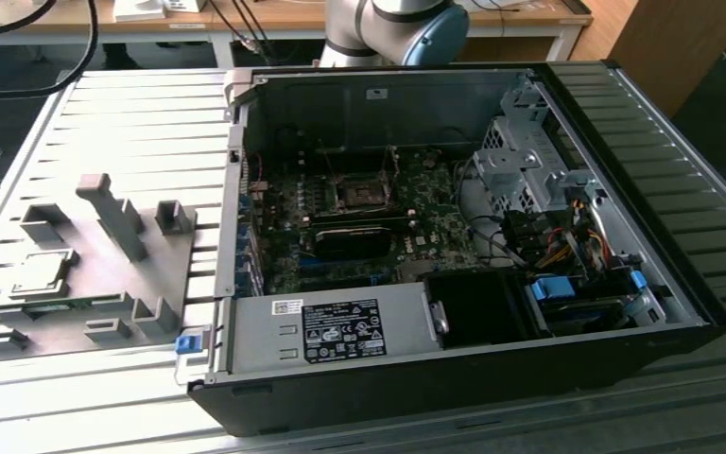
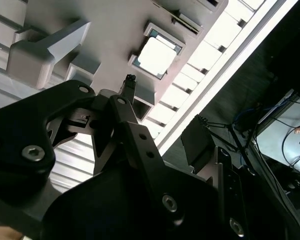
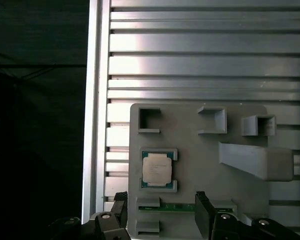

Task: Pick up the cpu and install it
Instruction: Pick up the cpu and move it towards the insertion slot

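Observation:
The cpu (image 3: 156,169) is a small square chip with a shiny silver top, lying flat in a recess of the grey fixture plate (image 3: 190,130). In the exterior view the cpu (image 1: 42,272) is at the far left on the fixture plate (image 1: 86,312); the second wrist view also shows the cpu (image 2: 156,54). My gripper (image 3: 160,214) hangs well above the plate, open, with nothing between its black fingers (image 3: 202,215). The gripper (image 2: 162,112) is apart from the chip. The dark motherboard socket (image 1: 363,195) sits inside the open computer case (image 1: 665,189).
Grey plastic blocks (image 1: 117,213) stand up from the fixture plate around the chip. A green memory stick (image 3: 176,206) lies in a slot beside it. The ribbed metal table (image 1: 148,123) carries both plate and case. The arm's base (image 1: 395,28) is behind the case.

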`<action>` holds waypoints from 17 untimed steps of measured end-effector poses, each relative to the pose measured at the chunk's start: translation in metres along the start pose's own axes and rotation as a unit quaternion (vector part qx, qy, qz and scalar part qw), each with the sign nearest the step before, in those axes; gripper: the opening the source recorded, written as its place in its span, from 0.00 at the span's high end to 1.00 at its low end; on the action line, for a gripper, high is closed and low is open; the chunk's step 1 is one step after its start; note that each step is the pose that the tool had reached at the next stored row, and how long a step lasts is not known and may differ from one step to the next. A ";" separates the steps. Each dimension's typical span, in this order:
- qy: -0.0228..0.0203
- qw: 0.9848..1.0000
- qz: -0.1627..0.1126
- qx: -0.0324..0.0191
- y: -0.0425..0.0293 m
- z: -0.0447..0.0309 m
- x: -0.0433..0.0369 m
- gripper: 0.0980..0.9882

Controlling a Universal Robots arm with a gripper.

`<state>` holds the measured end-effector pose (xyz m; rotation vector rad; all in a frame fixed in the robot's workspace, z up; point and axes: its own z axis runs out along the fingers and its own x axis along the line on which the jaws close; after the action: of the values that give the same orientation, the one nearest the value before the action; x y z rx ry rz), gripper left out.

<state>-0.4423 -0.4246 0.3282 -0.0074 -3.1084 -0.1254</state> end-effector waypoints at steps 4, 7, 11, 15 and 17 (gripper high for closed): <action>0.000 1.000 0.000 0.000 -0.0003 0.0041 -0.0001 0.38; 0.000 1.000 0.000 0.000 -0.0004 0.0051 -0.0002 0.38; 0.000 1.000 0.000 0.000 -0.0005 0.0062 -0.0002 0.38; 0.000 1.000 -0.001 0.000 -0.0006 0.0074 -0.0002 0.38; 0.000 1.000 -0.004 0.000 -0.0006 0.0082 -0.0003 0.38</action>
<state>-0.4422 -0.4246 0.3200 0.0043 -3.1083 -0.1254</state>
